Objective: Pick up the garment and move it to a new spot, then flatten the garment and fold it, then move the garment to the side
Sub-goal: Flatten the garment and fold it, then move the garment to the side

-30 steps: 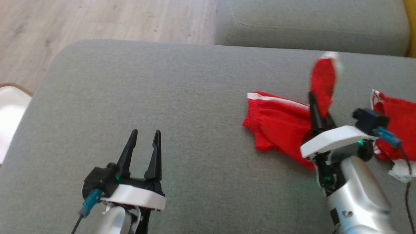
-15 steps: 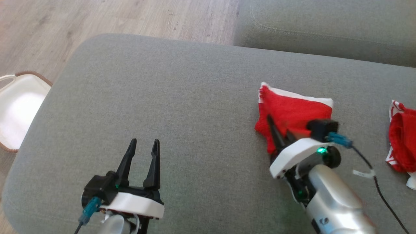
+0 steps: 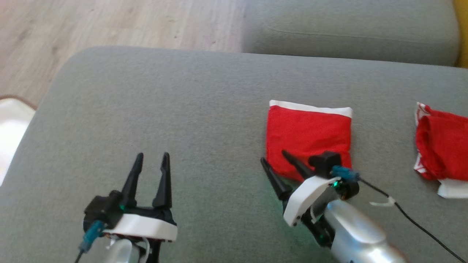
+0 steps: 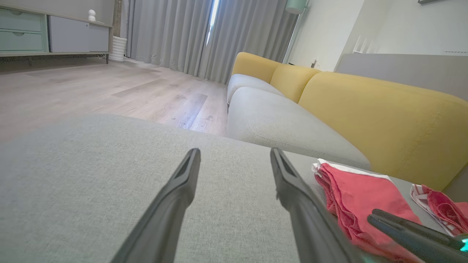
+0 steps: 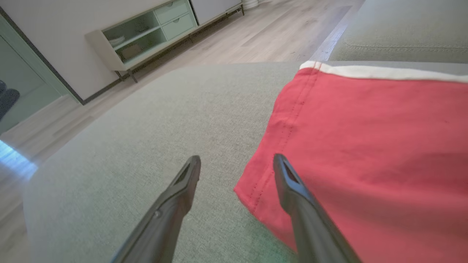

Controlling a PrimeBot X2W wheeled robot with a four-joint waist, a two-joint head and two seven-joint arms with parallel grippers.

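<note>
Garment [image 3: 309, 137] folded square, red, white band at far edge

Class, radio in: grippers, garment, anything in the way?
Left gripper open, idle. Right gripper open, astride folded red garment's near corner. Second red garment apart, rightward.

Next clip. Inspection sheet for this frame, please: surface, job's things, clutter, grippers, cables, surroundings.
Surface: grey fabric cushion, smooth.
Job's things: red garment with white band, folded into a flat rectangle.
Clutter: second red-and-white garment, crumpled, at the right edge.
Grippers: left gripper, jaws open, empty, over the cushion; right gripper, jaws open, straddling the folded garment's near-left corner, gripping nothing.
Cables: black cable trails from the right wrist across the cushion.
Surroundings: pale wooden floor, grey sofa seat, yellow backrest, white basket at left.
</note>
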